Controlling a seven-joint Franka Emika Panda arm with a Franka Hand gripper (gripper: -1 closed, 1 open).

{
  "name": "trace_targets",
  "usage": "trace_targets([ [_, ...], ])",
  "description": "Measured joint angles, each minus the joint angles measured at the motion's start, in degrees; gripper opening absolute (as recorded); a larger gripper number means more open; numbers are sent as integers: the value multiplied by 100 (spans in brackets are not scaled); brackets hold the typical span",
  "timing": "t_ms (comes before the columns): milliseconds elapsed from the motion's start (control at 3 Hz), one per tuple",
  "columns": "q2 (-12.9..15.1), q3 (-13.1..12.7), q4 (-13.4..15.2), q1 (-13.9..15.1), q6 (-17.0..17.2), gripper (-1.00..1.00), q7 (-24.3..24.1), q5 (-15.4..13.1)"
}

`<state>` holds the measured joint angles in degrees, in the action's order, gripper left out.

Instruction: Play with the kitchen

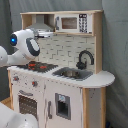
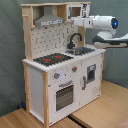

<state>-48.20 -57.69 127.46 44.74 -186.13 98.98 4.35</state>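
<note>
The arm reaches high into the kitchen (image 2: 60, 65), its hand (image 2: 71, 21) beside the grey hood (image 2: 48, 20), probably to reach the microwave's handle; finger spread cannot be told.
</note>
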Motion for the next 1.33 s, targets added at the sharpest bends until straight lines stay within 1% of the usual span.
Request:
trace_targets([
  [333,371,-194,-300,276,-42,100,138,-2],
  [667,698,-482,-623,608,-42,100,301,-5],
  [1000,836,-757,-824,1054,-34,100,433,-5],
  [1333,833,-850,-1165,1292,331,100,567,-5],
])
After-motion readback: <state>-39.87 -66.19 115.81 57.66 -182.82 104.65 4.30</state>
